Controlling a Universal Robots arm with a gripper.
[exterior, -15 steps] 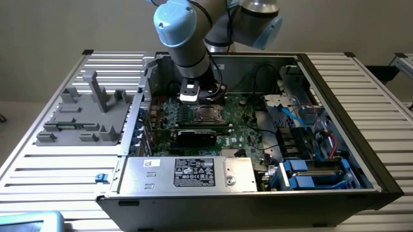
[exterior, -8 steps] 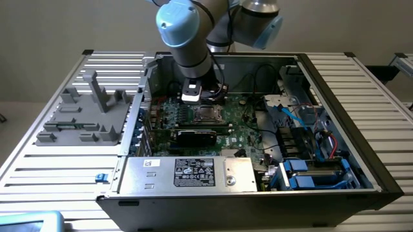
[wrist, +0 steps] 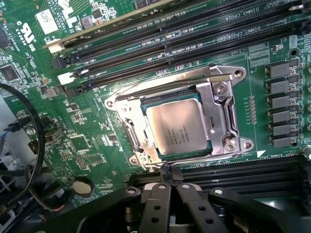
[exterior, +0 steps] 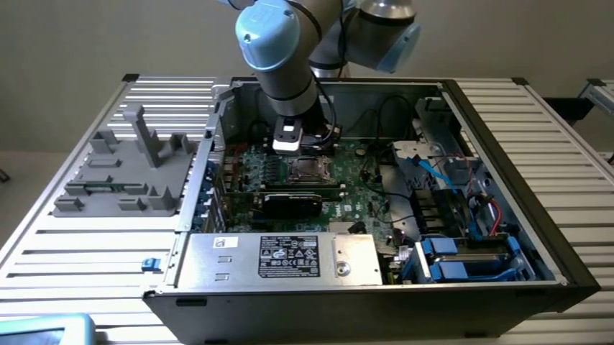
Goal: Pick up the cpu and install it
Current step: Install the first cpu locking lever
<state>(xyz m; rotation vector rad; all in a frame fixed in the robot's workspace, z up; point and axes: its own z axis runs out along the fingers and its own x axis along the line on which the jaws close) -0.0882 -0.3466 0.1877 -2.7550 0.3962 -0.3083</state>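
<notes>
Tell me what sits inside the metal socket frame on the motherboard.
The cpu lies inside the socket frame, silvery top showing. Whatever lies beneath the chip is covered.

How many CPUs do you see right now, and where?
1. The cpu sits in the metal socket frame on the motherboard, inside the open computer case, just beneath the gripper. Others could be hidden behind the arm.
</notes>
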